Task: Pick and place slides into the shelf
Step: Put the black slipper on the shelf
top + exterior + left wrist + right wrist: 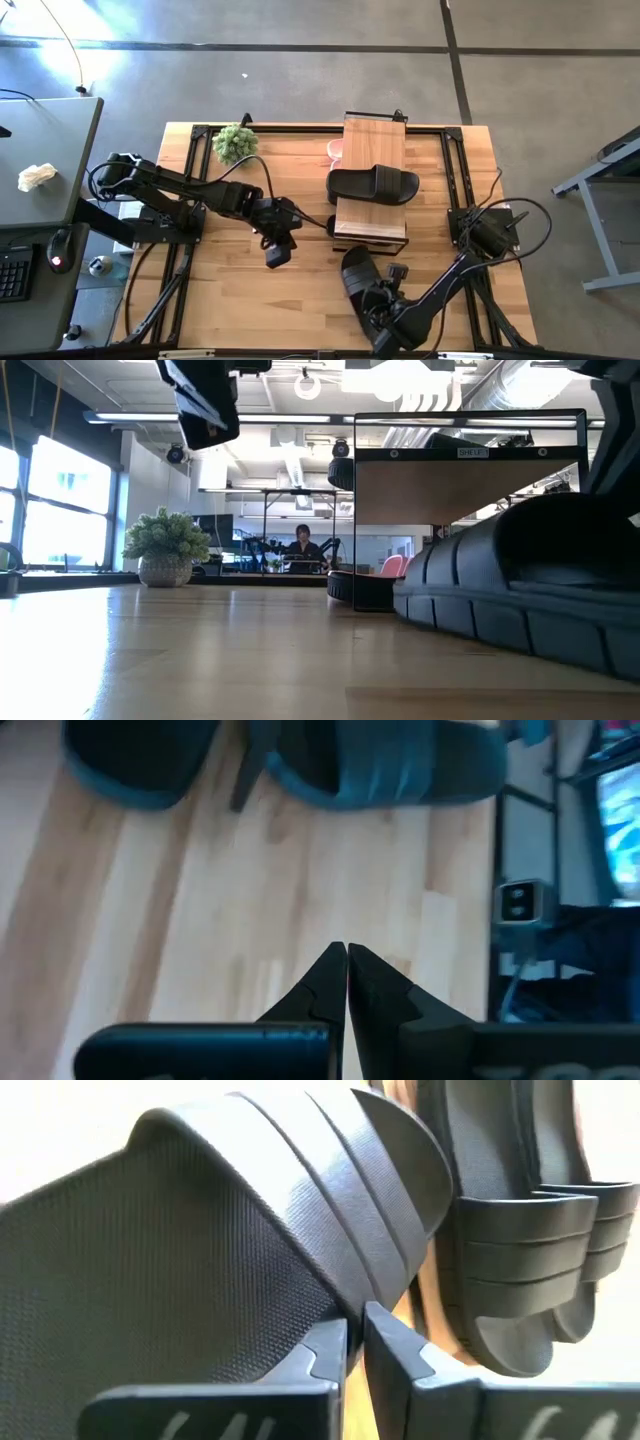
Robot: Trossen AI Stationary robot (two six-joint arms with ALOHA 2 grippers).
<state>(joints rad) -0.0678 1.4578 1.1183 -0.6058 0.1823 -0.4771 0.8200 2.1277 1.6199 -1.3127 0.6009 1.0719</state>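
The shelf (374,140) stands at mid-table with its light-wood top on a black wire frame. One black slide (373,185) lies across its top. Another black slide (350,586) and a pink one (335,150) show under it. My right gripper (380,303) is shut on a third black slide (355,272) near the table's front edge, in front of the shelf. That slide fills the right of the low view (520,590). My left gripper (278,247) is shut and empty above the table, left of the shelf, and its fingers also show in the left wrist view (347,960). My right gripper pinches the ribbed strap of the black slide at its edge (350,1285) between its two fingers. The fingers come from the table's near side. The slide lies sole down at table height; I cannot tell whether it touches the table.
A small potted plant (235,143) stands at the table's far left. Bare wood lies between the left gripper and the shelf (310,280). A person sits far off in the room (302,546). Two black slides at the shelf show in the right wrist view (510,1230).
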